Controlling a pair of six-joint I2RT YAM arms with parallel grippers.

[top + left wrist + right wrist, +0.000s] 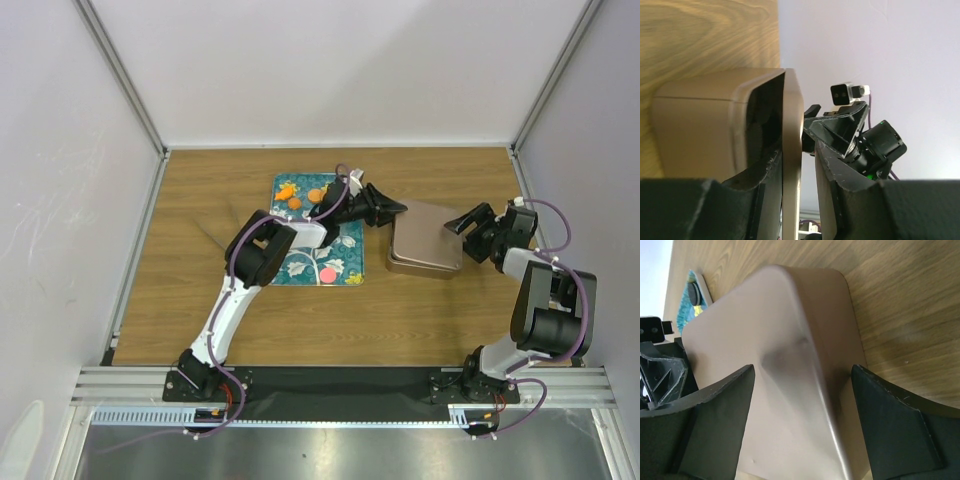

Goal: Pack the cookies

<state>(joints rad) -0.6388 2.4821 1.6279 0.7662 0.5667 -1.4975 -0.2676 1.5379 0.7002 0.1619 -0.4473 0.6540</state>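
Two orange cookies (294, 203) and a pink cookie (327, 275) lie on the teal tray (350, 272). A black cookie (694, 292) shows on that tray in the right wrist view. A beige tin (428, 238) stands right of the tray. My left gripper (397, 209) is at its left edge. The lid's rim (792, 130) stands between the fingers (796, 150), lifted off the tin body (700, 125). One finger touches it and a gap shows at the other. My right gripper (468, 222) is open at the tin's right edge, its fingers (803, 369) spread over the lid (780, 330).
The tray lies mid-table under my left forearm (265, 250). White walls with metal posts (160, 150) enclose the wooden table on three sides. Bare wood (420, 320) lies in front of the tin and tray.
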